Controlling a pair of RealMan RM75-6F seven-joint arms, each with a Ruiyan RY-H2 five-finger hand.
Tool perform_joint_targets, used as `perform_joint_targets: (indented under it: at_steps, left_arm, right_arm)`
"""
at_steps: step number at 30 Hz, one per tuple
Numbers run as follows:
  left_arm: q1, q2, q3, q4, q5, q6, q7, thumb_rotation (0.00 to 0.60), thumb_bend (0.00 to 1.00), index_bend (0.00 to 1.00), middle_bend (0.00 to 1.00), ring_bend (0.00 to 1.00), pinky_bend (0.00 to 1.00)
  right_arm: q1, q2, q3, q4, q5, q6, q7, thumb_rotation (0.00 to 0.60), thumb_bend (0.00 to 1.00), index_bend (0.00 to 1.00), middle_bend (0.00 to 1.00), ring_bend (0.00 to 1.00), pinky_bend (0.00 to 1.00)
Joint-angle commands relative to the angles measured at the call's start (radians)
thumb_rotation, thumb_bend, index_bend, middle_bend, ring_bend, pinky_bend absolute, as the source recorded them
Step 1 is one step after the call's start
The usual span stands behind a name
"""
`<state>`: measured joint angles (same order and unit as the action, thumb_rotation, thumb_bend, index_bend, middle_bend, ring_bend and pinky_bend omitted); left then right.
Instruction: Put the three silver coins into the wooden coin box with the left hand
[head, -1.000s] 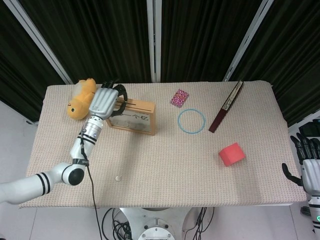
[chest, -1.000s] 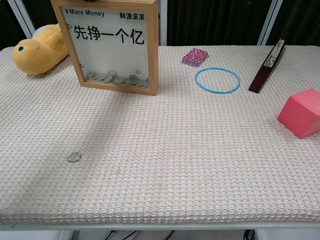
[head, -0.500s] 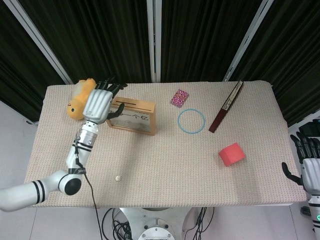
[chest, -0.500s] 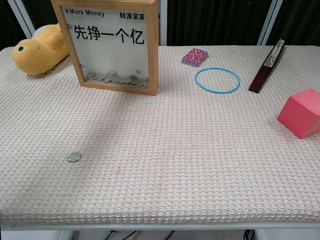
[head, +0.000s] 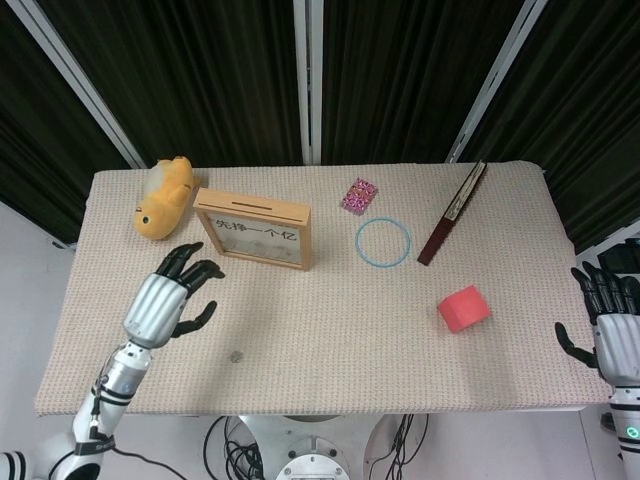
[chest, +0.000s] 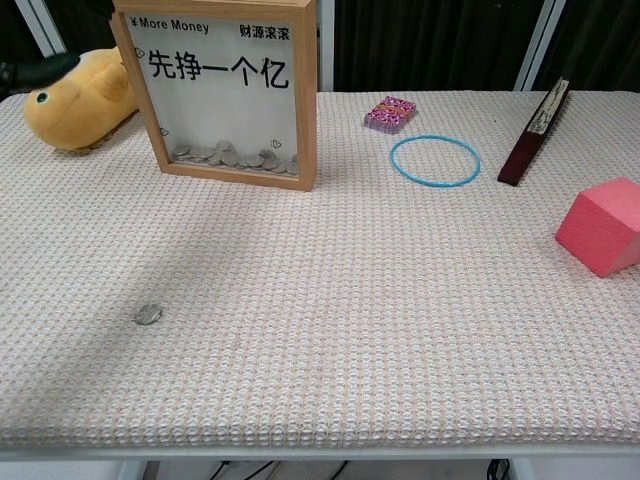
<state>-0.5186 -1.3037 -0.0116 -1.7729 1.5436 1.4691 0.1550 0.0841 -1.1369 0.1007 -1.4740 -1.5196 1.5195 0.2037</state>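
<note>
The left hand (head: 167, 305) has drawn back from the top of the wooden coin box (head: 254, 229), where it hovered a second ago, and now hangs over the tabletop (head: 340, 330) nearer the robot, in front of the box and to its left. Its fingers (head: 190, 268) are spread and slightly curled, and they hold nothing. In the chest view only a dark fingertip shows at the upper left edge, in front of the yellow plush toy (chest: 78, 100).

One silver coin (chest: 148, 314) lies flat on the tabletop, near the left hand and just to its right in the head view, well apart from the box; it has not moved. Behind the box's clear front, printed "More Money", a row of coins (chest: 232, 156) rests on the bottom, much as before.

The right hand (head: 612, 320) sits off the right edge of the tabletop with its fingers apart and empty, barely moved from where it was.

The pink patterned packet (head: 359, 195), blue ring (head: 383, 242), dark folded fan (head: 453, 212) and red block (head: 463, 307) are all unchanged
</note>
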Motion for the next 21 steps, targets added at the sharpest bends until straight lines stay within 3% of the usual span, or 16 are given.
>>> perform_joint_targets:
  at_steps: [1, 11, 21]
  left_arm:
    - [0.1, -0.095, 0.091, 0.206, 0.113, 0.092, -0.063, 0.6, 0.37, 0.34, 0.3, 0.09, 0.15]
    - [0.208, -0.271, 0.19, 0.472, 0.208, 0.116, -0.142, 0.6, 0.33, 0.38, 0.3, 0.1, 0.14]
    - [0.202, -0.393, 0.175, 0.622, 0.246, 0.071, -0.179, 0.6, 0.3, 0.36, 0.27, 0.1, 0.14]
  right_arm:
    - [-0.002, 0.0, -0.003, -0.004, -0.004, 0.004, -0.004, 0.6, 0.32, 0.0, 0.0, 0.0, 0.0]
    - [-0.009, -0.004, -0.018, -0.021, -0.013, 0.008, -0.038, 0.6, 0.32, 0.0, 0.0, 0.0, 0.0]
    - [-0.01, -0.007, -0.026, -0.025, -0.015, 0.001, -0.052, 0.6, 0.32, 0.0, 0.0, 0.0, 0.0]
